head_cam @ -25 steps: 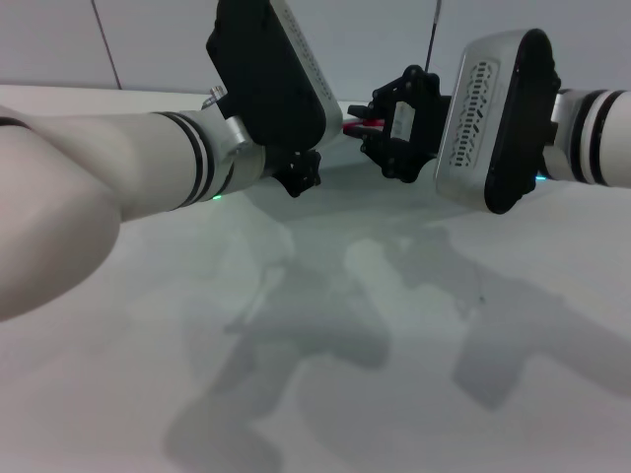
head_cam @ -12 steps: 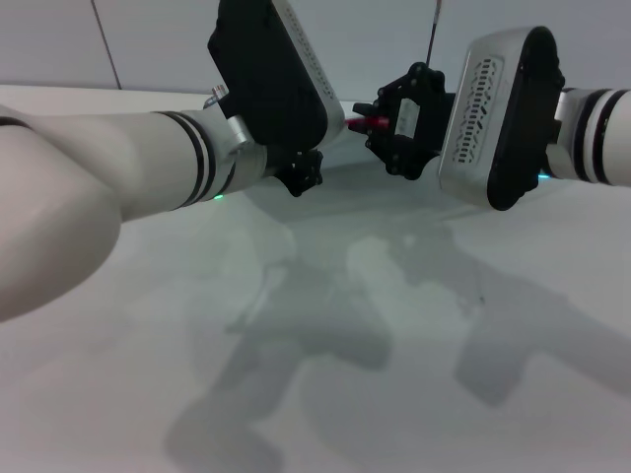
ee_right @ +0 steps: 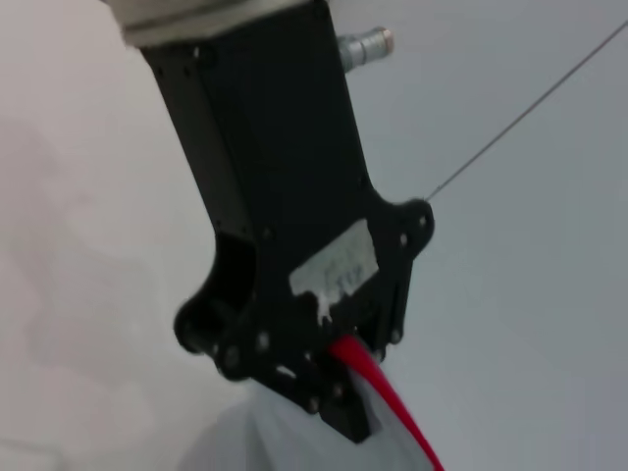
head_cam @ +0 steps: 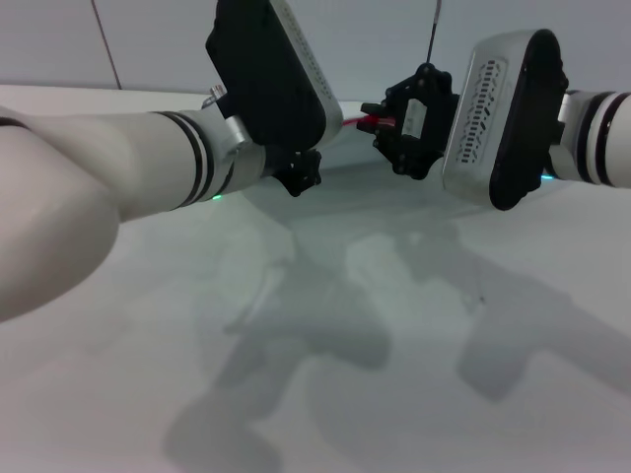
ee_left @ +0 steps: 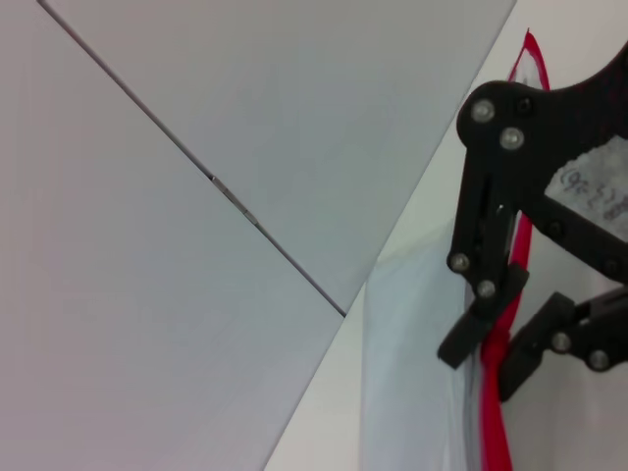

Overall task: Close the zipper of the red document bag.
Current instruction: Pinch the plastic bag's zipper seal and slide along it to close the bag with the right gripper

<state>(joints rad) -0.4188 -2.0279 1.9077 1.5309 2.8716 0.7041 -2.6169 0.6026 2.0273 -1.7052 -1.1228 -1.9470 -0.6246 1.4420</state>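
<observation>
The red document bag [ee_left: 412, 392] is a pale translucent pouch held up between my two grippers over the white table. Its zipper [ee_left: 497, 432] is a thin red strip along one edge, and a short stretch [head_cam: 367, 122] shows between the grippers in the head view. My right gripper [ee_left: 498, 345] is shut on the zipper, with a finger on each side of the strip. My left gripper [ee_right: 339, 378] is shut on the zipper's end, and the red strip [ee_right: 388, 397] comes out from between its fingers. Most of the bag is hidden behind the arms in the head view.
The white table [head_cam: 394, 345] spreads out in front of me, marked only by the arms' shadows. A grey panelled wall [head_cam: 148, 39] with a seam stands behind. My left forearm [head_cam: 99, 187] fills the left side of the head view.
My right gripper has slid to the right along the zipper, away from the left gripper, and more red strip now shows between them. The left arm has stayed put.
</observation>
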